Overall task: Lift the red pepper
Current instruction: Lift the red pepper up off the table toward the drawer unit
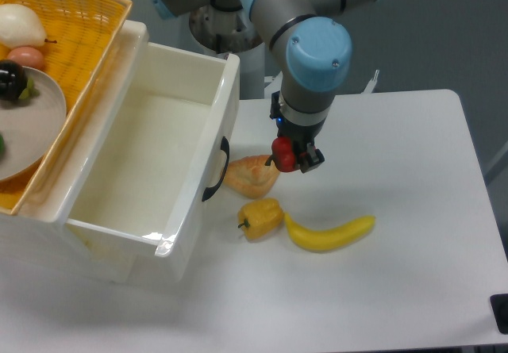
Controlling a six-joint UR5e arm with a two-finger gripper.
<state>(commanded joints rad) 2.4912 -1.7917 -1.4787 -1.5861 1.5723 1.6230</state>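
The red pepper is small and glossy red. It sits between the fingers of my gripper, lifted above the white table. The gripper is shut on it, and only part of the pepper shows past the black fingers. The pepper hangs just right of an orange croissant-like piece and above the yellow pepper.
A yellow banana lies right of the yellow pepper. A large white bin with a black handle stands at the left. An orange wicker basket holding a grey plate and food items rests on its far side.
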